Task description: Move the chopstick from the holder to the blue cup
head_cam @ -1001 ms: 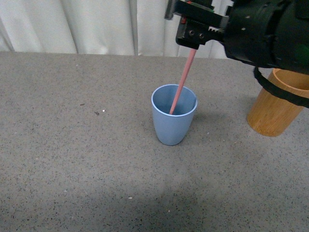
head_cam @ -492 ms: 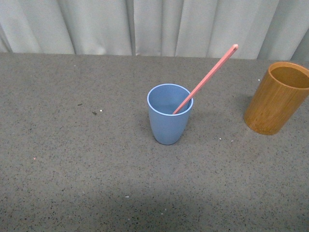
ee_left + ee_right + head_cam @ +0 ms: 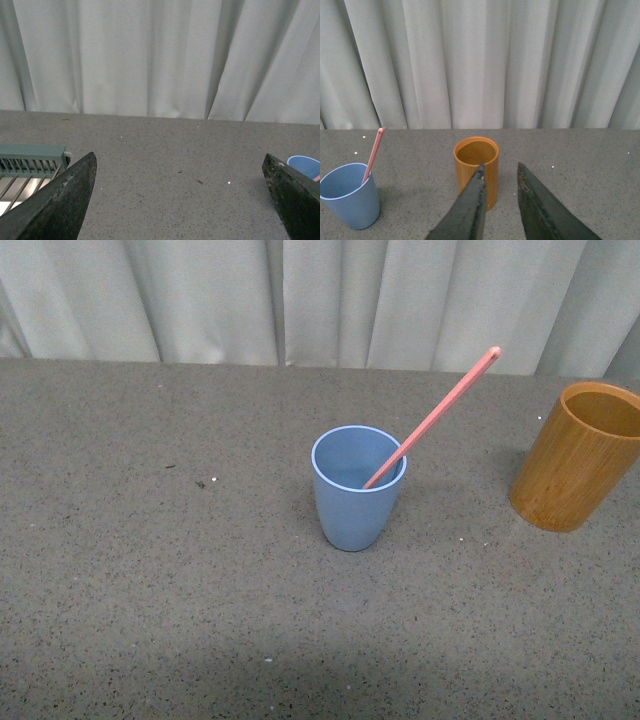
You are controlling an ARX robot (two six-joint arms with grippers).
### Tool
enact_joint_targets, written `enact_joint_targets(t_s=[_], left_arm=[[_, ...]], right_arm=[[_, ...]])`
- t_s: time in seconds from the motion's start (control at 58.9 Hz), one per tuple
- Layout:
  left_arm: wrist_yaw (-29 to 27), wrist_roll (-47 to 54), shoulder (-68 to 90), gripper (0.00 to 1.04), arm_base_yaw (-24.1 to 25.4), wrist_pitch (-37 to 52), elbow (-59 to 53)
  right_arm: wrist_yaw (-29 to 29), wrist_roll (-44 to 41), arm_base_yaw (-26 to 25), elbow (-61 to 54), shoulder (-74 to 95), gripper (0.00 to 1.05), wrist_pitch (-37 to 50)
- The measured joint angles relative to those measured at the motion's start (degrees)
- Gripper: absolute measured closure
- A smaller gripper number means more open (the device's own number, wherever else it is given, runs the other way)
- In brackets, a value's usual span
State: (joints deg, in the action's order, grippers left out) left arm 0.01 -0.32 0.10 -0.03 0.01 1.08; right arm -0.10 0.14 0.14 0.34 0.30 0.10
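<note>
The light blue cup (image 3: 357, 487) stands upright mid-table, and the salmon-pink chopstick (image 3: 440, 413) leans in it, its top tilted right toward the holder. The orange-brown wooden holder (image 3: 583, 456) stands at the right and looks empty. Neither arm shows in the front view. In the right wrist view my right gripper (image 3: 500, 166) is open with nothing between its fingers, pulled back from the holder (image 3: 476, 160), with the cup (image 3: 350, 195) and chopstick (image 3: 373, 154) off to one side. My left gripper (image 3: 179, 162) is wide open over bare table, the cup's rim (image 3: 303, 162) just past one finger.
A grey speckled table (image 3: 180, 580) runs back to a white curtain (image 3: 330, 295). A pale green rack with metal bars (image 3: 30, 162) sits beside the left gripper in the left wrist view.
Two seconds ago the right gripper held the chopstick upright over the cup. It has since let go and left the front view; the chopstick now leans on the cup's rim.
</note>
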Motion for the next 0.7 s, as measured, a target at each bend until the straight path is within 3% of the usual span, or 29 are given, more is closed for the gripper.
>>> enact_joint_targets(t_s=[0.068, 0.39, 0.696], left_arm=[[0.0, 0.0, 0.0, 0.07, 0.0, 0.0, 0.0], [0.0, 0.0, 0.0, 0.07, 0.0, 0.0, 0.0], [0.0, 0.0, 0.0, 0.07, 0.0, 0.0, 0.0]], right_arm=[[0.0, 0.0, 0.0, 0.0, 0.0, 0.60, 0.0], [0.0, 0.0, 0.0, 0.0, 0.0, 0.08, 0.0], [0.0, 0.0, 0.0, 0.0, 0.0, 0.09, 0.0]])
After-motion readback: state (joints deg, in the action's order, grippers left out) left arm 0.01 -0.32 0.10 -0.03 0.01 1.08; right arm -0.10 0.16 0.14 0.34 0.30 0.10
